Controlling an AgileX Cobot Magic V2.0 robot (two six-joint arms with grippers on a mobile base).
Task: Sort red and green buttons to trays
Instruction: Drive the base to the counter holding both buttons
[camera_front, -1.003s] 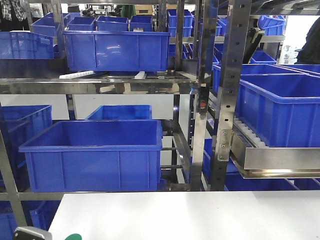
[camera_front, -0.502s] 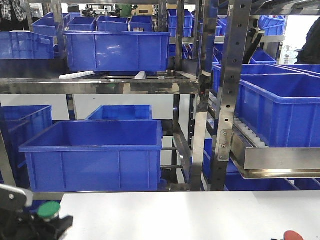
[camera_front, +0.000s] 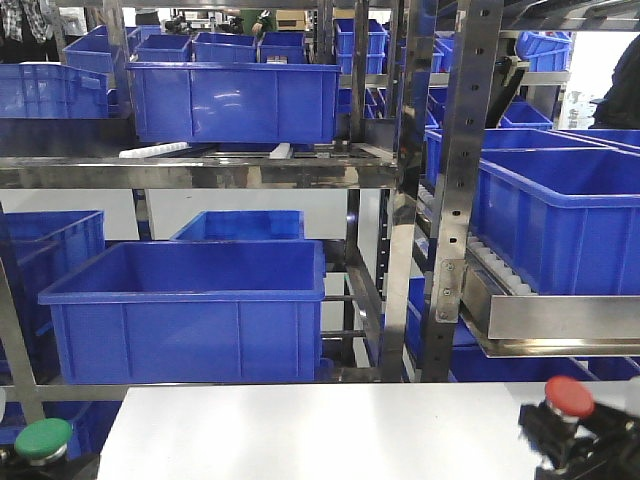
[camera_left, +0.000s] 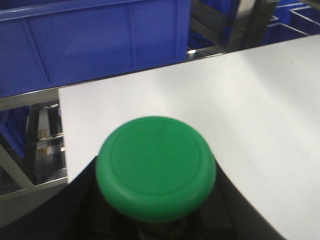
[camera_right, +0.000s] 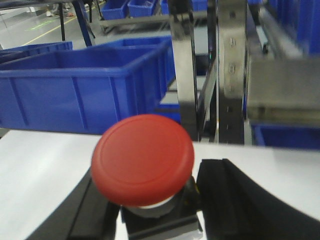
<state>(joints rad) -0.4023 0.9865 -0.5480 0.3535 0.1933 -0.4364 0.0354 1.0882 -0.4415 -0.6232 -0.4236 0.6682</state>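
Note:
The green button (camera_left: 156, 167) sits between my left gripper's black fingers (camera_left: 75, 210), cap up, near the table's left edge; it also shows at the lower left of the front view (camera_front: 43, 439). My left gripper (camera_left: 155, 220) is shut on its dark body. The red button (camera_right: 142, 159) is held by my right gripper (camera_right: 160, 210), whose black fingers (camera_right: 235, 200) close on its dark body; it shows at the lower right of the front view (camera_front: 568, 397). The green and red trays are out of view.
A white table (camera_front: 330, 430) lies below both arms. Behind it stands a metal rack (camera_front: 455, 200) with several deep blue crates (camera_front: 190, 310). The table's left edge (camera_left: 62, 130) drops to a metal frame.
The green button has shifted left and down in the front view. The red button has risen from the bottom edge into view at the lower right, held by the right gripper.

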